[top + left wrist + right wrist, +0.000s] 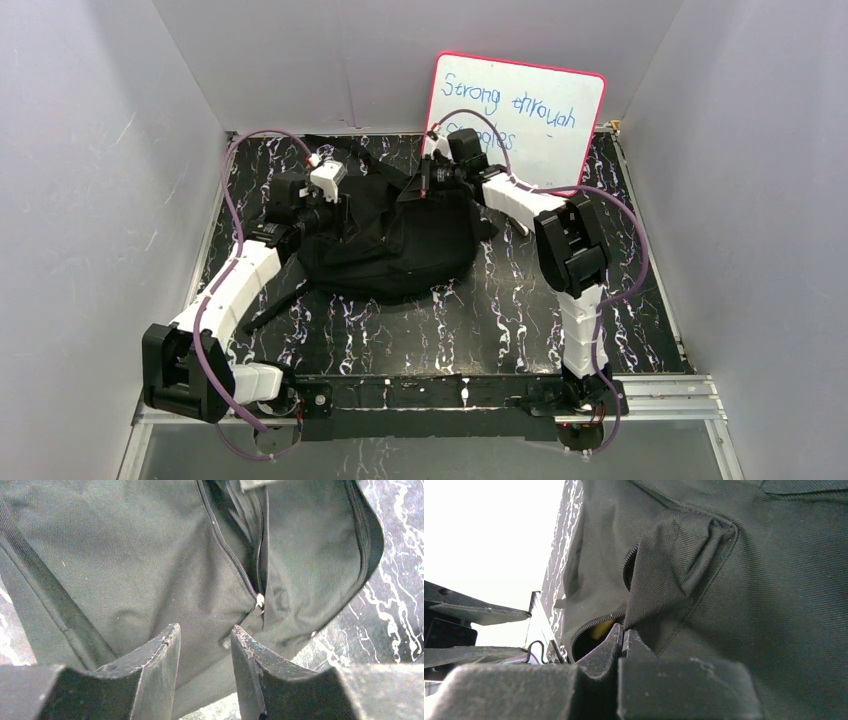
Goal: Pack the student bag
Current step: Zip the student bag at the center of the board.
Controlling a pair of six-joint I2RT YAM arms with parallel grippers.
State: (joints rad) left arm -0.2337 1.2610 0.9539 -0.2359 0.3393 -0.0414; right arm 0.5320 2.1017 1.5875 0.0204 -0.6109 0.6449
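At one student bag (390, 250): left tool (205, 630) half-wide, right tool (624, 632) tight on it.

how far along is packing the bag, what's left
Done: something yellow already lies inside the student bag. In hand: the right gripper is shut on a fabric fold beside the opening, and the left gripper hangs open near the zip slider, holding nothing. Left: the zip is partly open, so closing it probably remains.
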